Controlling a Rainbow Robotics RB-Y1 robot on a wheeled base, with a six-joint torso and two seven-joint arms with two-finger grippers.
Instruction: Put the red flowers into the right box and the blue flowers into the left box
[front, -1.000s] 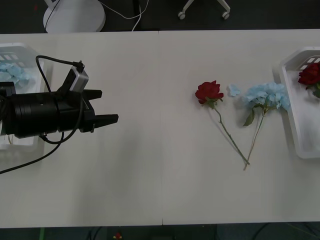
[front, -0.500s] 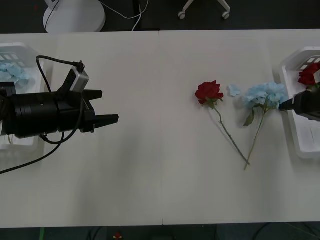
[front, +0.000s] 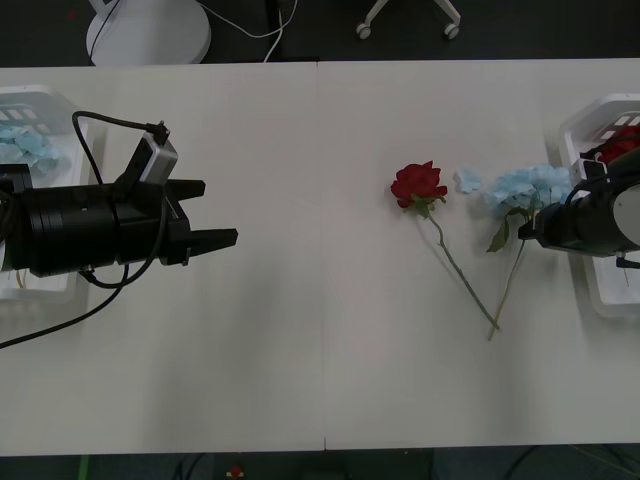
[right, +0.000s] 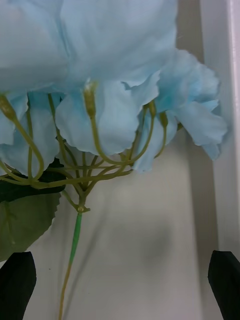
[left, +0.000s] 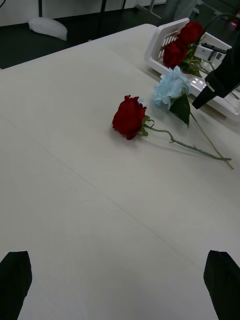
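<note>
R gripper (front: 530, 228) on blue flower (front: 533, 190), jaws apart, empty.
Next: close on stem, carry to left box (front: 40, 100); L gripper (front: 205, 213) idle, open.

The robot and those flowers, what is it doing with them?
It is sorting flowers into two white trays. The right gripper, fingers open, is beside the blue flower lying on the table, next to the right box, which holds red roses. One red rose also lies loose on the table. The left gripper hangs open over the table near the left box, which has blue flowers in it.
</note>
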